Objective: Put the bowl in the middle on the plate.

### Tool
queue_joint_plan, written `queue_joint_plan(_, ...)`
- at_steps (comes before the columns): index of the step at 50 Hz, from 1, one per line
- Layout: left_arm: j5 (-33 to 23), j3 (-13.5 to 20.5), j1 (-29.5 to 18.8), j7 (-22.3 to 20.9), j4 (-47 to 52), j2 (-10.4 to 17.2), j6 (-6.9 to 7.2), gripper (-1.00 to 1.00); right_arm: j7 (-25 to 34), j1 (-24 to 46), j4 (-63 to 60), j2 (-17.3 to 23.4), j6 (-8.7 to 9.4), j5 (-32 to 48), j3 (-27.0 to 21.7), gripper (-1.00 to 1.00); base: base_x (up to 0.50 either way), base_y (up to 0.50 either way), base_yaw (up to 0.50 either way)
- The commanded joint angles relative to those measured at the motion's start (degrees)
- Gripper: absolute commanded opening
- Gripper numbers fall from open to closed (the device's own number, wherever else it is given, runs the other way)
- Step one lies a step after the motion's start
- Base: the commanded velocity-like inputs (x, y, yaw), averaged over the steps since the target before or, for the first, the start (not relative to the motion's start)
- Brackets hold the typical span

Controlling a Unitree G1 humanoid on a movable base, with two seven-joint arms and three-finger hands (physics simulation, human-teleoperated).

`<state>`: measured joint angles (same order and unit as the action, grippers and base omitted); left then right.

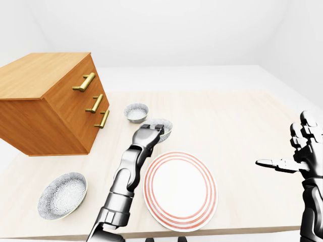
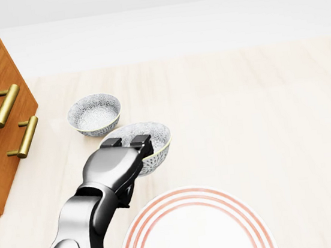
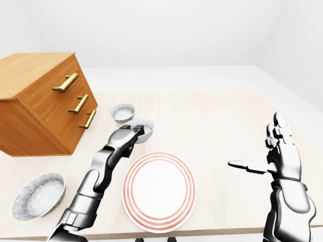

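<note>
- Left hand (image 2: 113, 163): fingers clamped over the rim of the middle bowl (image 2: 150, 138).
- Middle bowl lay between the upper bowl (image 2: 94, 113) and the plate (image 2: 197, 235) in the head view, not on the plate.
- Right hand (image 3: 282, 151): empty, fingers spread wide.

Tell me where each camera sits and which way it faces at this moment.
Head view: on the robot's head, tilted steeply down at the table; shows the left hand gripping the middle bowl, just above the plate in the picture.
Left-eye view: on the head, looking wider across the table to the drawer chest; both arms show.
Right-eye view: beside it, nearly the same scene; the open right hand shows more fully.
Shared: both eye views show plate, drawer chest and both hands.
</note>
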<state>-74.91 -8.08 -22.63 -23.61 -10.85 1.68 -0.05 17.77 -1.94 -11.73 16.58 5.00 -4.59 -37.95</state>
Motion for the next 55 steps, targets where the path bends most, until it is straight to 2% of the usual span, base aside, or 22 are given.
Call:
queue_joint_plan(1, 0.8, -1.07, 4.78, -0.21, 8.94, -1.46, -1.75, -1.0, -0.08, 0.01, 0.73, 0.01, 0.0, 0.07, 0.17, 1.0, 0.0, 0.0, 0.0)
queue_joint_plan(4, 0.65, -1.06, 5.95, 0.22, 10.11, -1.58, -1.33, -1.0, -0.01, -0.16, -0.29, -0.04, 0.0, 0.11, 0.1, 1.0, 0.0, 0.0, 0.0)
queue_joint_plan(14, 1.03, -2.32, 9.14, 0.49, 13.42, -2.08, -2.18, -1.0, 0.09, -0.05, -0.43, -0.03, 0.0, 0.18, 0.02, 1.0, 0.0, 0.0, 0.0)
queue_joint_plan(22, 0.88, -3.41, 11.09, -0.84, 17.63, -2.71, -2.07, -1.0, 0.17, -0.1, -0.15, -0.17, 0.0, 0.25, -0.06, 1.0, 0.0, 0.0, 0.0)
queue_joint_plan(29, 1.06, -4.33, 12.55, -0.53, 18.99, -3.04, -2.78, -1.0, 0.16, -0.26, -0.16, -0.22, 0.0, 0.26, 0.0, 1.0, 0.0, 0.0, 0.0)
queue_joint_plan(31, 1.38, -3.71, 12.19, -0.77, 18.39, -3.03, -2.17, -1.0, 0.17, -0.24, 0.16, -0.25, 0.0, 0.28, 0.04, 1.0, 0.0, 0.0, 0.0)
queue_joint_plan(34, 2.2, -2.4, 10.63, 0.17, 16.46, -2.12, -2.48, -1.0, 0.11, -0.27, -0.02, -0.19, 0.0, 0.28, 0.08, 1.0, 0.0, 0.0, 0.0)
queue_joint_plan(39, 2.11, -2.63, 10.97, 0.15, 16.96, -2.19, -2.51, -1.0, 0.16, -0.42, -0.36, -0.33, 0.0, 0.44, 0.13, 1.0, 0.0, 0.0, 0.0)
queue_joint_plan(45, 1.07, -4.83, 13.86, -0.54, 20.34, -3.12, -2.52, -1.0, 0.17, -0.22, 0.04, -0.2, 0.0, 0.42, 0.07, 1.0, 0.0, 0.0, 0.0)
queue_joint_plan(55, 0.93, -5.84, 15.99, -1.96, 24.02, -3.37, -2.12, -1.0, 0.28, -0.28, -0.48, -0.29, 0.0, 0.56, -0.01, 1.0, 0.0, 0.0, 0.0)
